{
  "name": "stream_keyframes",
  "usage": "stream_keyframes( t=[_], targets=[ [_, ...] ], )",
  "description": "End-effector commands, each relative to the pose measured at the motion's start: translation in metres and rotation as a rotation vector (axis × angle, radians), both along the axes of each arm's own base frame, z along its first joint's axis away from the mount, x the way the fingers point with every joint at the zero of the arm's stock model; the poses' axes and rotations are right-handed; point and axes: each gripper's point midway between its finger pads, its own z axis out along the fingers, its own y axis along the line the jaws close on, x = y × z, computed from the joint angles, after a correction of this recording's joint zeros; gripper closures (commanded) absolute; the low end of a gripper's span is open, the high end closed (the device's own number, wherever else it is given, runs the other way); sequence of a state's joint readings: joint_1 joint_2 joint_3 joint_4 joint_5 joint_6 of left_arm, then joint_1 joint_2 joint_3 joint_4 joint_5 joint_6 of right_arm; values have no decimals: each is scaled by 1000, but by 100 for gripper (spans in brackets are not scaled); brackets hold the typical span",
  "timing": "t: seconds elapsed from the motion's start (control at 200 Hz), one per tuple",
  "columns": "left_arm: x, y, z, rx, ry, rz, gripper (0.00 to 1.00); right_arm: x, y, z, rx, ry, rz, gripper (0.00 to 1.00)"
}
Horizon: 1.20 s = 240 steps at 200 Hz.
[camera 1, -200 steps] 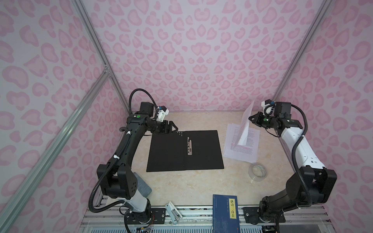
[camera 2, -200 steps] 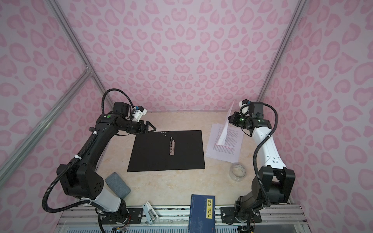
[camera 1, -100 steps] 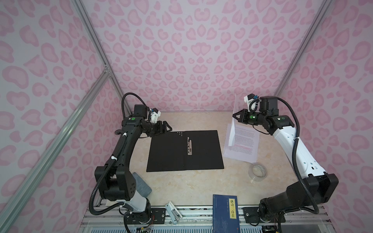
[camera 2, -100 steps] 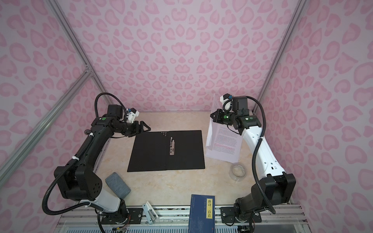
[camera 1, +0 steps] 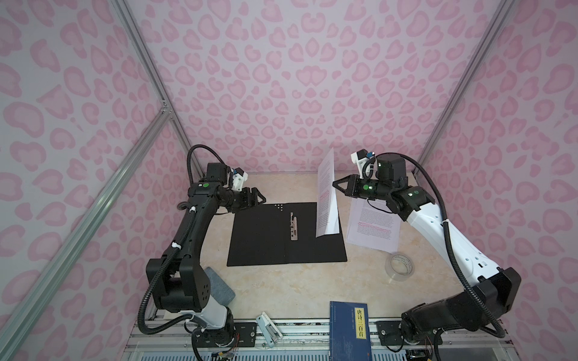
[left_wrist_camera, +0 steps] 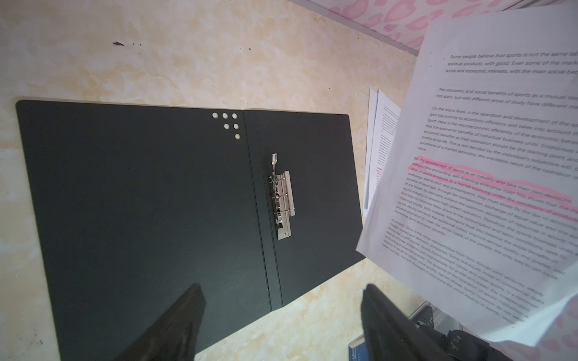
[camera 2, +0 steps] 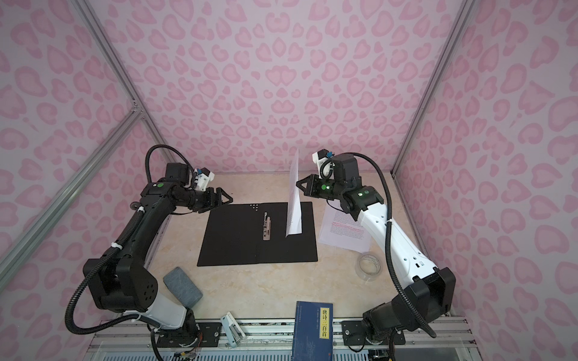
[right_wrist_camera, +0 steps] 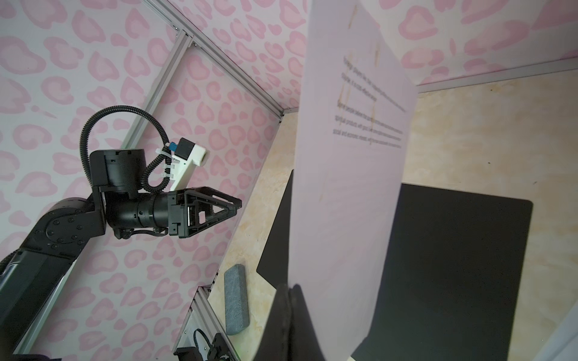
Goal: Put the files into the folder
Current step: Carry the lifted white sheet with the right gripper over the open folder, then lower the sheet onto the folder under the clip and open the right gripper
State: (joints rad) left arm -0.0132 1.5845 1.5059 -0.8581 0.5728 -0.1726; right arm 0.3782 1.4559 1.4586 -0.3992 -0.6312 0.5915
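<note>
**Ana:** What takes up the most room?

**Ben:** The pale marbled counter (camera 1: 297, 287). In both top views the folder (camera 1: 259, 237) (camera 2: 234, 240) lies on it near the middle, opened flat with its black inside facing up.

**Ana:** And the files?

**Ben:** A small stack of files (camera 1: 373, 228) lies flat on the counter just right of the folder, printed side up, some lines marked pink. One more sheet (camera 1: 325, 200) stands nearly upright over the folder's right half. I cannot tell whether its lower edge touches the black surface.

**Ana:** What holds it up?

**Ben:** The right hand (right_wrist_camera: 291, 289). Its fingers are pinched together on one long edge of that sheet, about halfway up.

**Ana:** Anything else big?

**Ben:** A dark blue book (camera 1: 350, 331) with a yellow title strip sits at the counter's near edge, well apart from the folder.

**Ana:** The left hand?

**Ben:** The left hand (camera 1: 261, 194) hovers above the folder's far left corner, fingers spread wide, gripping nothing.

**Ana:** Smaller things?

**Ben:** A grey block (camera 1: 220, 287) lies beside the left arm's base. A clear tape roll (camera 1: 400, 265) sits just nearer than the stack. The metal clip (left_wrist_camera: 281, 197) lies along the folder's spine, and a cluster of pale dots (left_wrist_camera: 226, 123) marks a far corner of the left leaf.
</note>
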Motion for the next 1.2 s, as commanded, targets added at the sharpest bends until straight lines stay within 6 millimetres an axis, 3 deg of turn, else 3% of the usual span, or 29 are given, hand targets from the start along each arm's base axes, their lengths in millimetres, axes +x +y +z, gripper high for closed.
stream_keyframes(
  t=[0.0, 0.335, 0.46, 0.65, 0.98, 1.195],
  targets=[
    [4, -3, 4, -21, -18, -7, 19, 2, -2, -9, 31, 10, -16, 100],
    [3, -5, 4, -31, -10, -16, 18, 9, -24, -109, 12, 171, -111, 100],
    [3, -6, 3, -39, -5, -20, 19, 10, -31, -153, -24, 253, -103, 100],
    [2, -6, 2, -38, -5, -21, 19, 9, -36, -203, -112, 377, -54, 100],
    [4, -8, 1, -52, 4, -25, 19, 17, -64, -243, -337, 441, -12, 100],
    [4, -9, -1, -55, 10, -28, 19, 20, -62, -260, -330, 508, 41, 100]
  ],
)
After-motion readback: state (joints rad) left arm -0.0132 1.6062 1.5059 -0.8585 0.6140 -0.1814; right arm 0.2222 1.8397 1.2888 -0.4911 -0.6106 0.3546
